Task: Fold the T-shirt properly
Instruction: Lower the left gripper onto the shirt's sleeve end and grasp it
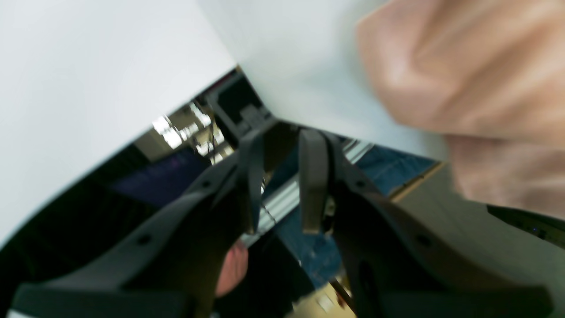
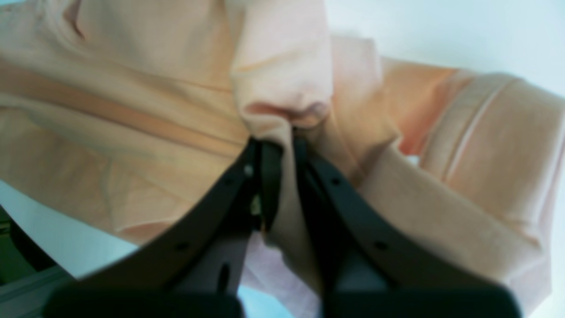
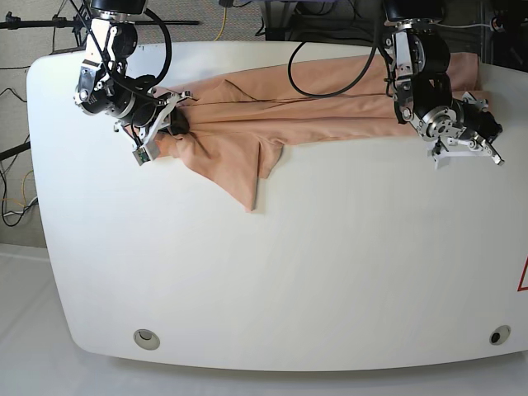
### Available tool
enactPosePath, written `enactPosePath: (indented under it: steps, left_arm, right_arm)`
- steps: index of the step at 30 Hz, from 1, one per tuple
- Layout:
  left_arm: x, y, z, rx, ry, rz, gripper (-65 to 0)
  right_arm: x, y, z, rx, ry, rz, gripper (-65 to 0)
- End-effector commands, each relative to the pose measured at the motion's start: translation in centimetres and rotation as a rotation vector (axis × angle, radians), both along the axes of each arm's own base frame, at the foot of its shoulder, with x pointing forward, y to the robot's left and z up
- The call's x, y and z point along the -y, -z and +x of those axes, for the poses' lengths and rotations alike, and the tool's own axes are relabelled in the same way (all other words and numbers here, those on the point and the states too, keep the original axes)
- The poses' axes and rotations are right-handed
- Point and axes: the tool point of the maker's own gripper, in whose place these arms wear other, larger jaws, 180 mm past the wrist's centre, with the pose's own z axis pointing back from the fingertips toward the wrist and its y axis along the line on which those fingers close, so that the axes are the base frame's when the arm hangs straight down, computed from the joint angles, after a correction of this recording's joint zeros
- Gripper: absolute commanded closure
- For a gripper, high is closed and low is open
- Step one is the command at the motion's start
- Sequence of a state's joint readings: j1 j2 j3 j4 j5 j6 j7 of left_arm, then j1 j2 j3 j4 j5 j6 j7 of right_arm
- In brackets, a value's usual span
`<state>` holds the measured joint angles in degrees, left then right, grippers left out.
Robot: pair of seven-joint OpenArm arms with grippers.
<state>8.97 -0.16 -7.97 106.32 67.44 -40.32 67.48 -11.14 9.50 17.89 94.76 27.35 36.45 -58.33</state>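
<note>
Right fingers (image 2: 282, 152) pinch wrinkled peach T-shirt (image 2: 145, 110) | left fingers (image 1: 282, 181) narrow, empty

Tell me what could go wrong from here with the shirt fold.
1. The left claw shows no fabric between its fingers, so the T-shirt may now be held at one end only.
2. The right claw pinches a bunched wad; pulling could drag the shirt crooked.
3. The shirt lies twisted near the table edge.

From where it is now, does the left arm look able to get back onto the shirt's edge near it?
Probably yes. The left gripper holds nothing, jaws slightly apart, and the T-shirt lies right beside it on the table with nothing between them.
</note>
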Motion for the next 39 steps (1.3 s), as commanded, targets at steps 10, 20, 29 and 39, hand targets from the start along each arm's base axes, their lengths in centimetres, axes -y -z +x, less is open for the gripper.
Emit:
enactPosePath:
  steps: [10, 20, 29, 39]
  left_arm:
    - [2.7, 4.5, -2.4, -0.037, 0.006, -0.232, -9.2]
    - [4.1, 6.2, -1.9, -0.017, 0.032, -0.396, -4.0]
    - [4.0, 8.3, -2.7, -0.028, -0.009, -0.527, -4.0]
    - [3.7, 13.8, -6.0, -0.193, -0.091, -0.655, -3.9]
  right_arm:
    - [0.4, -0.4, 0.4, 0.010, -0.005, -0.020, 0.0]
    - [0.4, -0.4, 0.4, 0.010, -0.005, -0.020, 0.0]
    - [0.4, -0.3, 0.3, 0.008, -0.005, -0.020, 0.0]
    - [0.4, -0.3, 0.3, 0.008, -0.005, -0.020, 0.0]
